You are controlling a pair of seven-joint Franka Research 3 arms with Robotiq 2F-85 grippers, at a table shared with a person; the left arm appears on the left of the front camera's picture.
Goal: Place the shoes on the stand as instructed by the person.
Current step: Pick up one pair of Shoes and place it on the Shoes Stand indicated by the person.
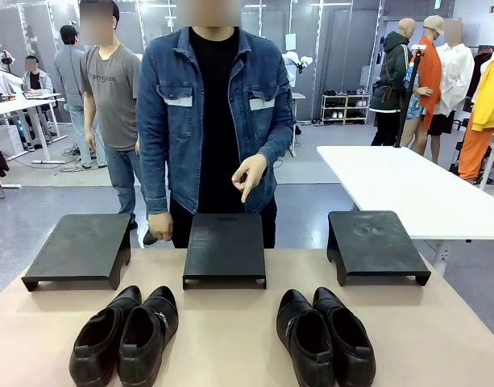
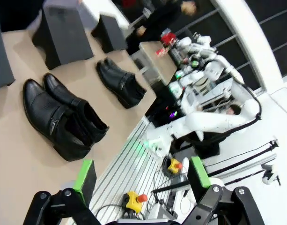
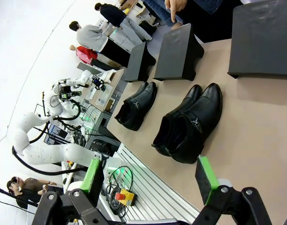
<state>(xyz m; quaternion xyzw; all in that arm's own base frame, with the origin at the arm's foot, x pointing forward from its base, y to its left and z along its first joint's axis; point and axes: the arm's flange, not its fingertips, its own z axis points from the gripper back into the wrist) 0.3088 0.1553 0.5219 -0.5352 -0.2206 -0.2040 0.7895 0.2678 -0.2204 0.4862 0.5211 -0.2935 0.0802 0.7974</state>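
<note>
In the front view, the person (image 1: 218,121) stands at the far side of the table (image 1: 230,322) with a pointing hand (image 1: 249,176) raised and its index finger aimed down. The middle stand (image 1: 225,248) lies straight below that fingertip. The left stand (image 1: 79,250) and right stand (image 1: 377,244) sit well off to either side of the hand, so I judge the middle one is being chosen as the target. The left pair (image 1: 126,337) and right pair (image 1: 323,336) of shoes rest on the table, on the robot's side of the hand and not on any stand. Which pair the finger means I cannot tell.

In the left wrist view, the left gripper (image 2: 142,173) hangs spread wide with nothing between its pads. It is off the table's near edge, with the left pair ahead of it and the other pair beyond. The shoes' toes face the stands and their openings face the gripper, which probably offers it a rim to pinch.

In the right wrist view, the right gripper (image 3: 150,176) is likewise wide apart and empty. It sits back from the table, likely waiting on the instruction. The right pair lies nearest ahead of it, and the pointing finger hovers over the middle stand farther off.
</note>
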